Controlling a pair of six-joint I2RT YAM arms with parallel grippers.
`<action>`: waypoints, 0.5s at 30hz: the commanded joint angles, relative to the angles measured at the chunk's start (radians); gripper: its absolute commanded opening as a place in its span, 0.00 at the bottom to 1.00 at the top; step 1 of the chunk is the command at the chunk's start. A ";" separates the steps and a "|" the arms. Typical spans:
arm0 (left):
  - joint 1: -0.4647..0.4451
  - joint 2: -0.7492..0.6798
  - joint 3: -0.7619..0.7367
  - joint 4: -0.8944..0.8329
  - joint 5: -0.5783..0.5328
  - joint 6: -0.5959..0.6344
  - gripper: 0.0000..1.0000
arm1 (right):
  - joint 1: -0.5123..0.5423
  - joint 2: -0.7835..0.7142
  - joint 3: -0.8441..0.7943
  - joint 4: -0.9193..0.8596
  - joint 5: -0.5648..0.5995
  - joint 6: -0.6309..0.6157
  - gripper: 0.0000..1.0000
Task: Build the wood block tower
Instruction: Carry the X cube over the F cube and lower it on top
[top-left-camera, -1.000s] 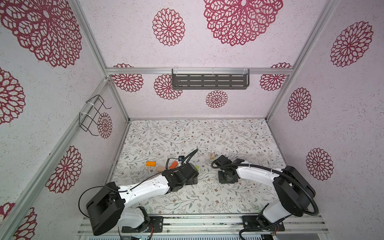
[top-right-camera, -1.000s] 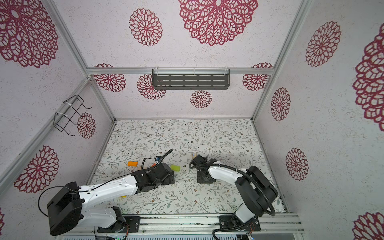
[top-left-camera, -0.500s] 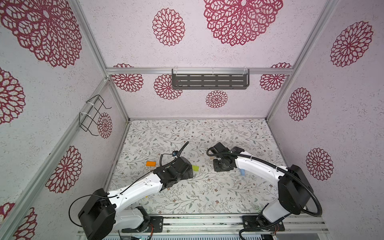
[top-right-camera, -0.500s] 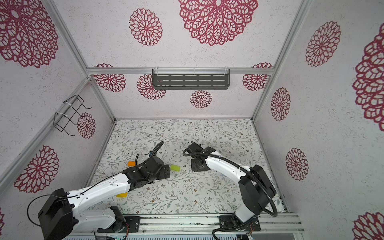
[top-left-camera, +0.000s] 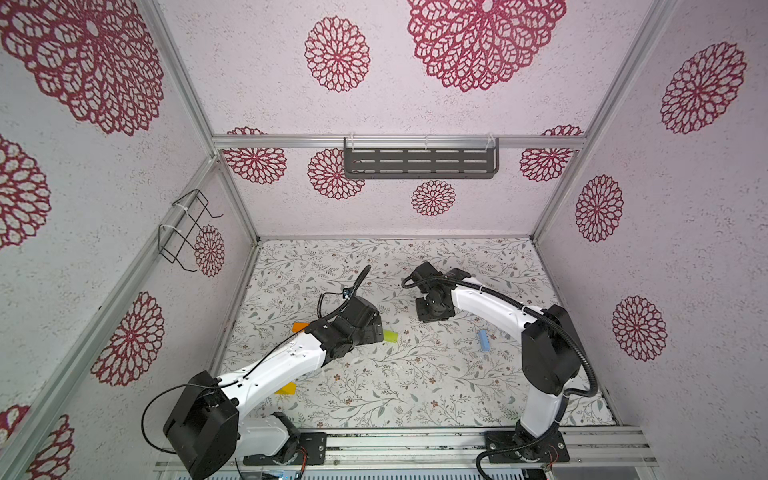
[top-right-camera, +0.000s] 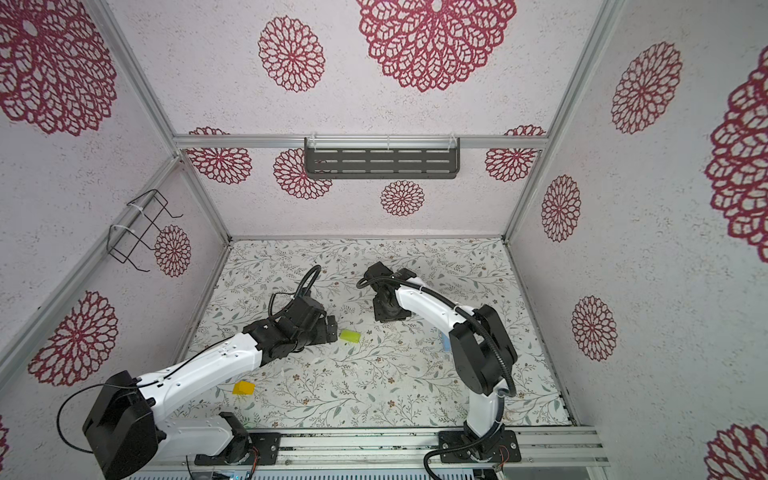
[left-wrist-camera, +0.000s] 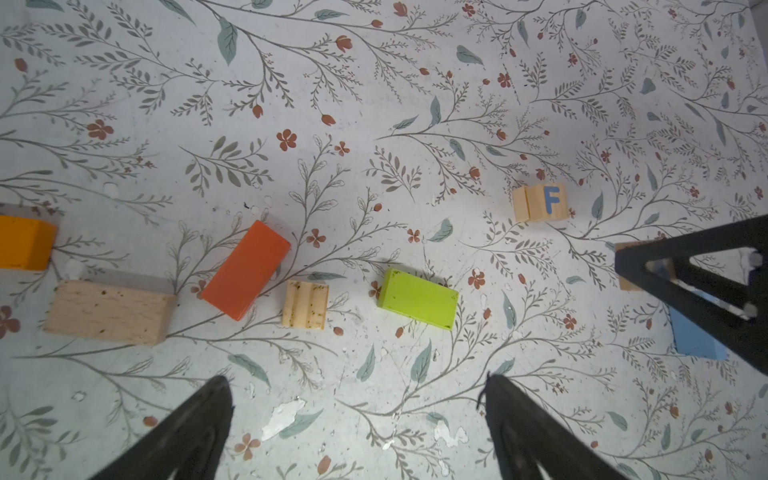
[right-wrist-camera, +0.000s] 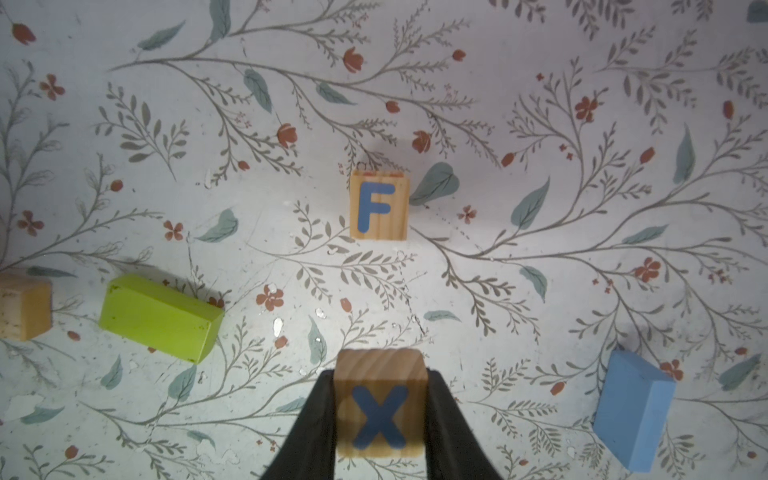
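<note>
My right gripper (right-wrist-camera: 380, 409) is shut on a natural cube with a blue X (right-wrist-camera: 380, 399), held above the mat. Beyond it a cube with a blue F (right-wrist-camera: 378, 212) stands alone. My left gripper (left-wrist-camera: 357, 380) is open with only mat between its fingers. Past it lie an orange bar (left-wrist-camera: 25, 243), a plain bar (left-wrist-camera: 108, 311), a red-orange bar (left-wrist-camera: 247, 270), a grooved plain cube (left-wrist-camera: 305, 305) and a lime green bar (left-wrist-camera: 417, 297). A light blue bar (right-wrist-camera: 633, 409) lies to the right. The wood block tower is out of view; the blocks lie singly.
In both top views a yellow block (top-left-camera: 286, 389) (top-right-camera: 243, 388) lies near the front left, beside the left arm. The right gripper (top-left-camera: 432, 309) hangs mid-mat, the left gripper (top-left-camera: 374, 328) just left of the lime green bar (top-left-camera: 390, 336). Walls enclose the floral mat (top-left-camera: 415, 386).
The right gripper has moved toward the back of the mat with the X cube, uncovering the light blue bar. The left arm has drawn slightly back and left, still open.
</note>
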 joint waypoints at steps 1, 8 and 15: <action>0.032 0.015 0.014 0.011 0.013 0.030 0.97 | -0.021 0.031 0.068 -0.046 -0.006 -0.035 0.30; 0.066 0.041 -0.010 0.058 0.041 0.045 0.97 | -0.045 0.130 0.165 -0.062 -0.021 -0.051 0.30; 0.069 0.083 -0.014 0.086 0.054 0.053 0.97 | -0.058 0.195 0.234 -0.080 -0.025 -0.065 0.30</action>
